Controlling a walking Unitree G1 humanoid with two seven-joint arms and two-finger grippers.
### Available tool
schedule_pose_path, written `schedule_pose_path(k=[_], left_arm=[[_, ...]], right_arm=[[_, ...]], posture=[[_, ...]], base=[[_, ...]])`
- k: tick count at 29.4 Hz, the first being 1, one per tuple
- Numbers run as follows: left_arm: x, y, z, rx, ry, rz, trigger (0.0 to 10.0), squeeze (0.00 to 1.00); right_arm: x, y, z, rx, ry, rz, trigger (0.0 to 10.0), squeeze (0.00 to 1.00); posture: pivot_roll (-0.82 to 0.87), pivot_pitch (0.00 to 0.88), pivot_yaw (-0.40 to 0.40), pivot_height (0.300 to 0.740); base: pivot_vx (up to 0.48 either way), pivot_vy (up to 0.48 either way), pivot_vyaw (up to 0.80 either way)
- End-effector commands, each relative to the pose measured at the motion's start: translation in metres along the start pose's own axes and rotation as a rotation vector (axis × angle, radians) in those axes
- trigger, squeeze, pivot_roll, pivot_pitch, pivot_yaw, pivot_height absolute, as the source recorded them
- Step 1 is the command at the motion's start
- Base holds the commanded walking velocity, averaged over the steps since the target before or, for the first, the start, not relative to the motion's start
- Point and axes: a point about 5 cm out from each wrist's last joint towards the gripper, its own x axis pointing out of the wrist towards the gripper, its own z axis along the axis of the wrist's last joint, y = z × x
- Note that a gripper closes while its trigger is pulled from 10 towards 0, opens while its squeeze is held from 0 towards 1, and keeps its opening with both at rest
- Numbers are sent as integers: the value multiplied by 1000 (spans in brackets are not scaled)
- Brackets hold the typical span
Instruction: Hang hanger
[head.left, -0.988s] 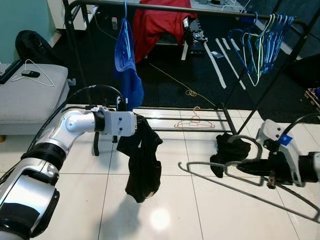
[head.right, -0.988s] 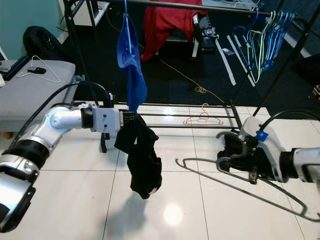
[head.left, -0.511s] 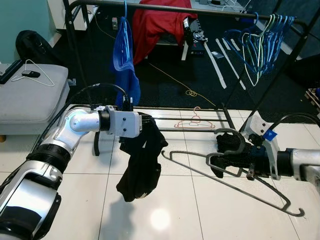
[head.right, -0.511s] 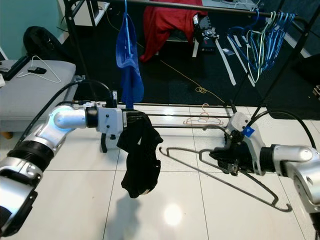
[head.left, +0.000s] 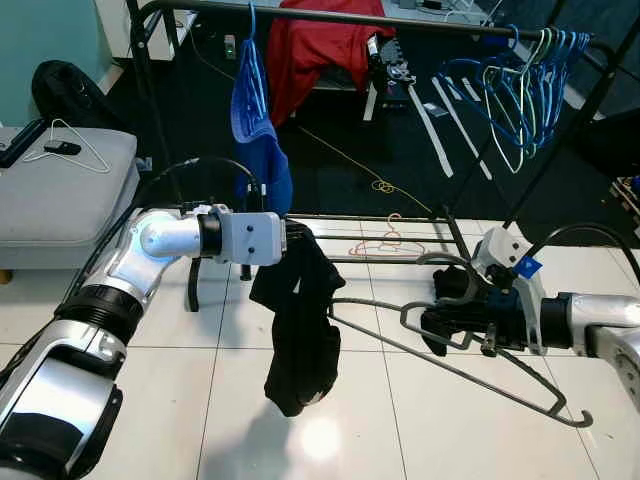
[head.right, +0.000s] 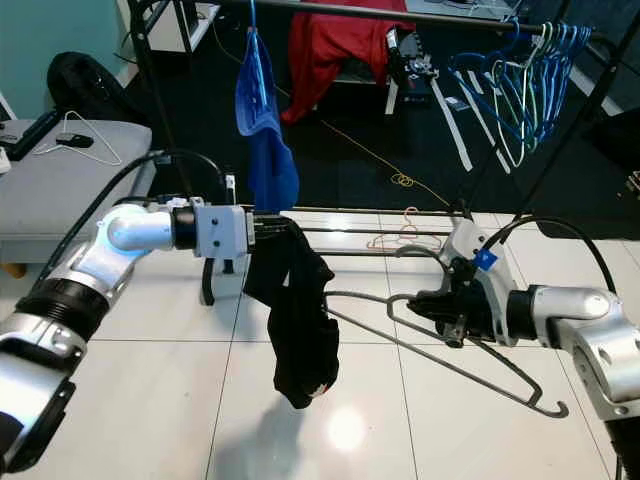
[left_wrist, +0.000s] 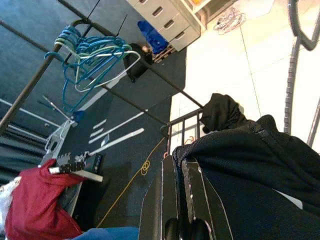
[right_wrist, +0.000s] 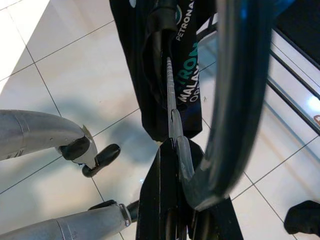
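Hanger (head.left: 450, 350), grey, pinched at neck by right gripper (head.left: 447, 325), held flat above floor, one end poking into black garment (head.left: 300, 330). Left gripper (head.left: 290, 243) pressed on garment, dangling it for threading. Rail (head.left: 400, 20) above, not reached.

My right end effector (right_wrist: 175, 145) clamped on the grey hanger (right_wrist: 235, 100), its thin wire reaching into the black garment (right_wrist: 150, 65) with teal lettering, silver left arm (right_wrist: 40, 132) alongside, white tiled floor (right_wrist: 65, 65) beneath
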Motion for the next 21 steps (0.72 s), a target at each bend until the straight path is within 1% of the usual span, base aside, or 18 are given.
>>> schedule_pose_path(k=[1, 10, 16, 21], left_arm=[[3, 3, 5, 0, -30, 6, 10000, 0], [2, 5, 4, 3, -11, 3, 10000, 0], [0, 6, 0, 3, 25, 2, 10000, 0], [-1, 6, -1, -4, 35, -2, 10000, 0]], right_arm=[[1, 2, -4, 14, 16, 15, 10000, 0], [-2, 5, -5, 22, 32, 40, 10000, 0], [-9, 9, -8, 32, 65, 64, 10000, 0], [-13, 7, -7, 25, 78, 59, 10000, 0]], posture=[[-56, 244, -47, 740], [-58, 245, -46, 740], [-60, 247, -45, 740], [-63, 247, -47, 740]], base=[[0, 0, 0], [0, 0, 0], [0, 0, 0], [0, 0, 0]])
